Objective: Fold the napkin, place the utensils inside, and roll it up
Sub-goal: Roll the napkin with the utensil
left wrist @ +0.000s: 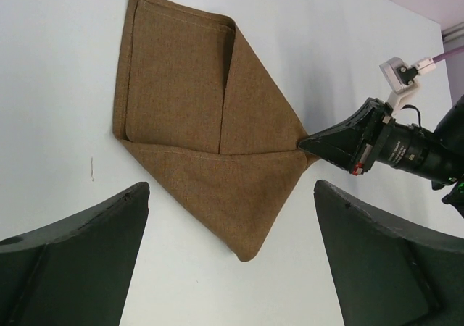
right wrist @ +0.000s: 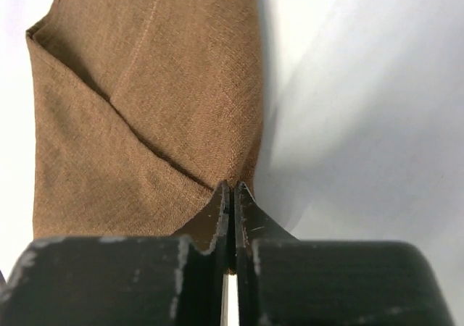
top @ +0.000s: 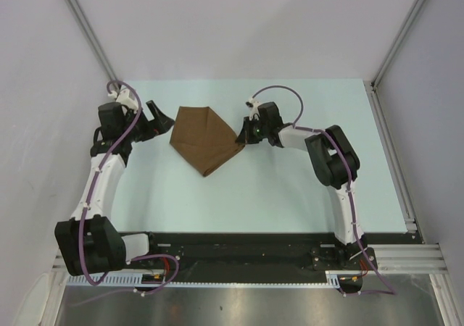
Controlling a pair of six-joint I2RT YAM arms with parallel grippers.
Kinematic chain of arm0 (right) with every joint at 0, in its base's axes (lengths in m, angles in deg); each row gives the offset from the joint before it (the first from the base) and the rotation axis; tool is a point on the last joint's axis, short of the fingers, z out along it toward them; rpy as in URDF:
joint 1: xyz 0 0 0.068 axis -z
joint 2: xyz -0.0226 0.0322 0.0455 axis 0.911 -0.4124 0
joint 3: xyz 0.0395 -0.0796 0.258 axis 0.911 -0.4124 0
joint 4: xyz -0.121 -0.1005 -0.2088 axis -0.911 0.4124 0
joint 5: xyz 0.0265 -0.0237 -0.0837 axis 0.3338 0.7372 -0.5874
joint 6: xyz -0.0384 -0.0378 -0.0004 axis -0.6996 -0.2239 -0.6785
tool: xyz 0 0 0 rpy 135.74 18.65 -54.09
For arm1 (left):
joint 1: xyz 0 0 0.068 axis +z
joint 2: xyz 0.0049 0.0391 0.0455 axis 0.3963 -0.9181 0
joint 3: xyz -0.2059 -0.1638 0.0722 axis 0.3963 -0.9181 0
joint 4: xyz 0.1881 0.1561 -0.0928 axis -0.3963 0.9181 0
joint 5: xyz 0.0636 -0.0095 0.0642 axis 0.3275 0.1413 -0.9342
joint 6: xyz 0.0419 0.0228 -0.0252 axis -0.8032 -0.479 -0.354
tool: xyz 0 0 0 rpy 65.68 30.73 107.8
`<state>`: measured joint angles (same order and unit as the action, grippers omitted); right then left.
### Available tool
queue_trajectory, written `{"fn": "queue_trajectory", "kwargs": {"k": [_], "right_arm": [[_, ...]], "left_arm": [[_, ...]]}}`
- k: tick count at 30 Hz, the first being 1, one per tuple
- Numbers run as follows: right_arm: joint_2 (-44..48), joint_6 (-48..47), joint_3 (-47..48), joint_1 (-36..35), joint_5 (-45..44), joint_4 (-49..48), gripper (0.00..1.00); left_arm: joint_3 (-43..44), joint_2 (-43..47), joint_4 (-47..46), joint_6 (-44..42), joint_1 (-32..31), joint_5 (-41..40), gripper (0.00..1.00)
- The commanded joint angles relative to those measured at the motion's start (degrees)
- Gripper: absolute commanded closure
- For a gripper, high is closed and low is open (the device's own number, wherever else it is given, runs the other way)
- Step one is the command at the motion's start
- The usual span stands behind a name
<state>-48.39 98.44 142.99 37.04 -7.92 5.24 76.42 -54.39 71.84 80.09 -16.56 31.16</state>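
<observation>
The napkin (top: 205, 139) (left wrist: 196, 116) (right wrist: 145, 109) is a dark-brown cloth lying flat on the pale table (top: 290, 195), folded into a packet with overlapping flaps and a point toward the front. My right gripper (top: 244, 136) (right wrist: 232, 187) is shut, its tips pinching the napkin's right corner; the left wrist view shows that gripper (left wrist: 312, 143) touching the same corner. My left gripper (top: 161, 119) (left wrist: 232, 195) hovers wide open just left of the napkin, nothing between its fingers. No utensils are in view.
Grey walls and aluminium frame rails (top: 391, 130) bound the table on the left, back and right. A black base rail (top: 239, 250) runs along the near edge between the arm bases.
</observation>
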Motion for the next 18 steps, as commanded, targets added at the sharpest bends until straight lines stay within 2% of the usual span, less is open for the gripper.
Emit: {"fn": "queue_trajectory", "kwargs": {"k": [1, 8, 10, 13, 18], "right_arm": [[2.6, 2.6, -2.7, -0.3, -2.9, 1.6, 1.00], [13.9, 9.0, -16.4, -0.8, -10.3, 2.4, 1.00], [18.5, 11.0, -22.1, -1.6, -12.6, 2.8, 1.00], [24.8, 14.1, -29.3, -2.8, -15.4, 3.4, 1.00], [35.8, 19.8, -40.3, -6.0, -21.8, 5.9, 1.00]], "left_arm": [[0.2, -0.1, -0.6, 0.3, -0.9, 0.3, 0.01], [-1.2, 0.9, 0.6, -0.3, -6.3, -2.4, 0.01], [-2.7, 1.8, 0.2, 0.4, -9.7, -2.8, 0.01], [-7.0, 4.7, -1.3, 2.7, -12.2, -3.8, 0.01], [-19.2, 10.9, -6.9, 8.7, -15.9, -4.7, 0.04]]}}
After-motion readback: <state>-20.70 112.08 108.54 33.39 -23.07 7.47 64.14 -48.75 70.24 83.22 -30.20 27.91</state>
